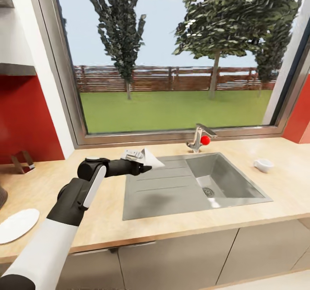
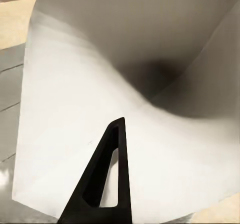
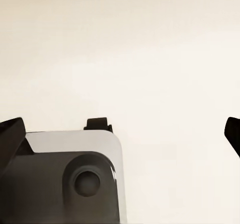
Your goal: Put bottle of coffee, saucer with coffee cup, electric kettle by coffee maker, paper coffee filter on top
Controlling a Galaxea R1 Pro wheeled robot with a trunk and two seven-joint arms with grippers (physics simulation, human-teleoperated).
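Note:
My left gripper (image 1: pixel 141 164) hangs above the sink's drainboard, shut on a white paper coffee filter (image 1: pixel 151 158). In the left wrist view the filter (image 2: pixel 125 84) curves close in front of the camera, with one black finger (image 2: pixel 106 184) pressed against it. A white saucer (image 1: pixel 17 224) lies on the counter at the near left. A small white coffee cup (image 1: pixel 263 165) stands on the counter right of the sink. In the right wrist view my right gripper (image 3: pixel 121 139) is open, its dark fingertips (image 3: pixel 10 145) far apart over a pale surface.
A steel sink (image 1: pixel 172 195) with a faucet (image 1: pixel 200 137) and red knob is set in the wooden countertop (image 1: pixel 275 195) under a large window. A small metal stand (image 1: pixel 21 160) sits by the red wall. A dark rounded object (image 1: pixel 2 195) shows at the left edge.

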